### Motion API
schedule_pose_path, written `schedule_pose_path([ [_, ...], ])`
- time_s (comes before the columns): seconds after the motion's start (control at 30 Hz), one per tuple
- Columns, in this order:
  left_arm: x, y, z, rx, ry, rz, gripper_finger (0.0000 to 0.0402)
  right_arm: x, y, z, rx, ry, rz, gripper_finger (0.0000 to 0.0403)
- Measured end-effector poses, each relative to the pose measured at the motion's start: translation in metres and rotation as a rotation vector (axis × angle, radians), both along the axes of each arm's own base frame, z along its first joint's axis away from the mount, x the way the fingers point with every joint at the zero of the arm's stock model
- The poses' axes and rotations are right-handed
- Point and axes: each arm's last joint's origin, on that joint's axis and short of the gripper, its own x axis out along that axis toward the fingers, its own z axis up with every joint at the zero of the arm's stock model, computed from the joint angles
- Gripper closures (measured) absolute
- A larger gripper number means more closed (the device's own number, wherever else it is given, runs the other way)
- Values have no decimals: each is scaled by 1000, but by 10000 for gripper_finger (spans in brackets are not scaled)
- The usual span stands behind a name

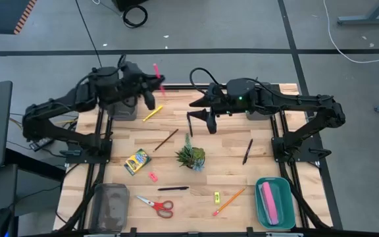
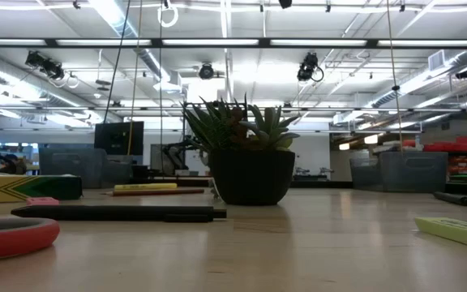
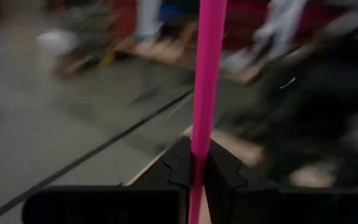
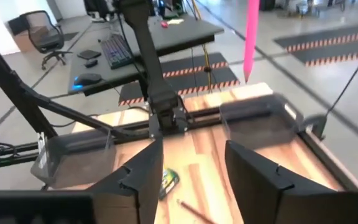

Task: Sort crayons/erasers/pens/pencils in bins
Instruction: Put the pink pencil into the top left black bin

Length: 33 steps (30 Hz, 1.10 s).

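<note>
Up at the table's far edge, the left gripper [image 1: 155,84] hangs to the right of the dark grey bin [image 1: 122,109] there, its arm folded back on itself, fingers [image 3: 182,163] pinched on a pink pencil [image 1: 156,72] that stands nearly upright. In the left wrist view the pencil [image 3: 207,87] runs out of the picture, so its tip is hidden; the room behind is a blur.

The right gripper [image 1: 201,122] reaches in from the right side toward the table's middle, held above the wood with its jaws spread and nothing between them [image 4: 188,165].

On the table, a yellow pencil [image 1: 152,113] lies just beside the far bin, a brown pencil [image 1: 166,139] near the potted plant [image 1: 191,156]. The crayon box [image 1: 137,161] lies left of the plant; its printing is too small to read. Black pens lie right of the plant [image 1: 247,151] and nearer the front [image 1: 173,189]. The teal bin [image 1: 274,201] at the front right holds something pink, and an orange pencil [image 1: 229,201] lies near it. Red-handled scissors [image 1: 158,205] lie beside the translucent bin [image 1: 110,205].
</note>
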Motion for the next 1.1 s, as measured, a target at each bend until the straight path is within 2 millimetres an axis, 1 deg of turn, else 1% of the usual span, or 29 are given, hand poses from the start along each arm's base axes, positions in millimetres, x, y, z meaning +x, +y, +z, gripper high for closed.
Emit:
schedule_pose_path([
  [0.03,-6,4,-6,-16,63,51,374,0,0,-1,23,7,-6,217],
  [0.1,-17,14,-13,-70,137,147,374,-1,0,-2,66,17,-19,215],
  [0.3,-52,50,-47,-320,399,458,374,-1,0,-2,115,16,-39,217],
  [0.4,-61,68,-64,-430,541,540,374,-1,0,-2,121,15,-41,217],
  [0.47,-66,79,-76,-480,596,581,374,-1,0,-2,130,15,-44,217],
  [0.63,-78,105,-106,-635,609,613,370,-1,0,-2,131,16,-43,217],
  [0.8,-86,126,-137,-749,675,609,373,-1,0,-2,136,15,-44,218],
  [0.97,-90,146,-157,-810,676,661,373,-1,0,-2,167,14,-53,218],
  [1.1,-88,158,-165,-838,663,696,371,-1,0,-2,170,14,-54,218],
])
